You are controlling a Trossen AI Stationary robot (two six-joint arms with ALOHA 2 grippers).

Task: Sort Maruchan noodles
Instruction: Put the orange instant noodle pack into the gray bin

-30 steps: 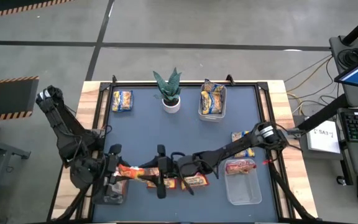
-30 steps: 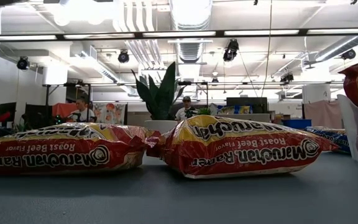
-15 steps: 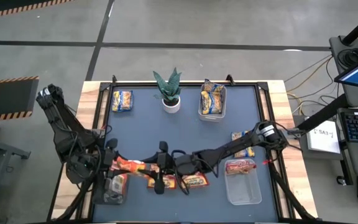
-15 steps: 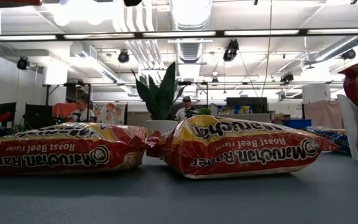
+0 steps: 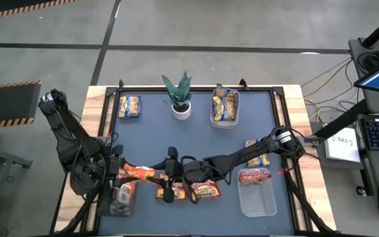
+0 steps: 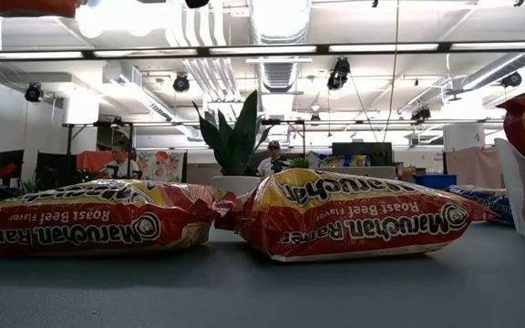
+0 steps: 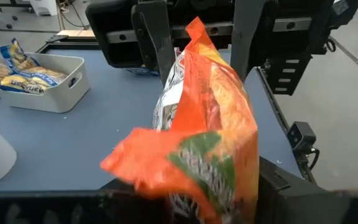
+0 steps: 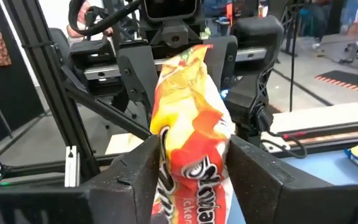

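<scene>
Left gripper (image 5: 118, 172) sits near the table's front-left, over a clear bin (image 5: 118, 205), fingers clamped on one end of an orange packet (image 5: 139, 174). That packet hangs in the air btwn both arms. In the left wrist view the orange packet (image 7: 197, 130) fills the frame, w/ the other arm's fingers (image 7: 157, 37) on either side of its far end.

Right gripper (image 5: 170, 178) is just beside it, mid-front of table, jaws on the same packet's other end; the right wrist view shows the packet (image 8: 188, 118) btwn its own fingers (image 8: 138, 168), but whether they press it or have just let go, can't tell.

Below the grippers, two red roast-beef packets (image 5: 196, 191) lie flat on the blue table (image 5: 176, 141); low view shows them side by side, ends touching (image 6: 335, 214).

Back-left: a yellow-and-blue packet (image 5: 129, 106). Centre-back: a potted plant (image 5: 179, 95). Right of it, a bin of yellow packets (image 5: 224, 105). Far right: a packet (image 5: 256, 150) partly under the right arm, and a red packet in a clear bin (image 5: 255, 191).
</scene>
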